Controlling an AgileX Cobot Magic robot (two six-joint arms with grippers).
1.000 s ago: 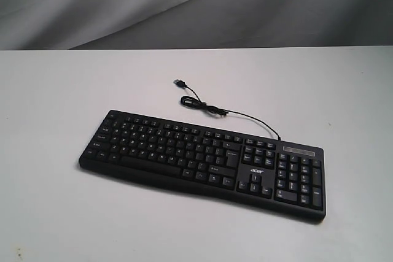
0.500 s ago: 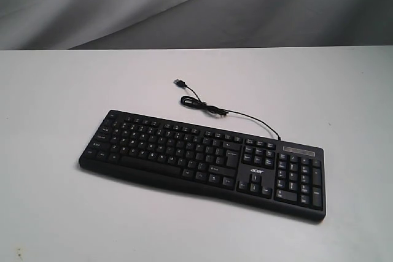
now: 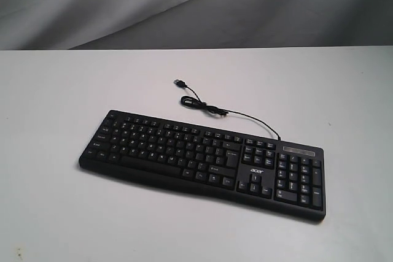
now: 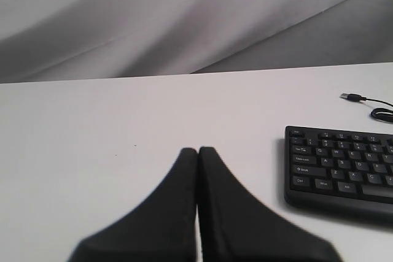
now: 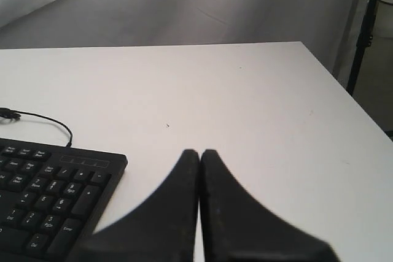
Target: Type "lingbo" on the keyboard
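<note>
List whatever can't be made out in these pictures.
Exterior view: the legends on the keyboard are too small to read; neither arm is in frame.
Left wrist view: the frame edge cuts off most of the keyboard, past the left pincer.
Right wrist view: only its number-pad end shows, past the right pincer.

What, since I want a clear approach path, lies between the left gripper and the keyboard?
Nothing but bare white table. The left wrist view shows the shut left gripper apart from the keyboard, with no object in the stretch between them.

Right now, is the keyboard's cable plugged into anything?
Unplugged. The cable runs from the keyboard, and its plug lies loose on the table.
</note>
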